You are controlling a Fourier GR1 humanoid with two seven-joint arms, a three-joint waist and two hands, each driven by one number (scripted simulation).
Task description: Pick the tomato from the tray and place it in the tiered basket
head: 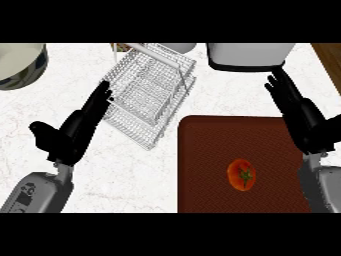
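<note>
A red tomato [241,175] with a green stem lies on the dark brown tray [210,145], toward the tray's near middle part. The white wire tiered basket [151,95] stands on the counter just up and left of the tray. My right hand [306,120] hovers over the tray's right edge, fingers straight and pointing away, open and holding nothing; the tomato is below and left of it. My left hand [73,130] is open to the left of the basket, its fingertips near the basket's left rim.
A large pale bowl [7,65] sits at the far left corner. A white container with a dark base [247,57] stands behind the tray. A wooden strip [339,70] runs along the right edge. The marble counter [129,175] extends left of the tray.
</note>
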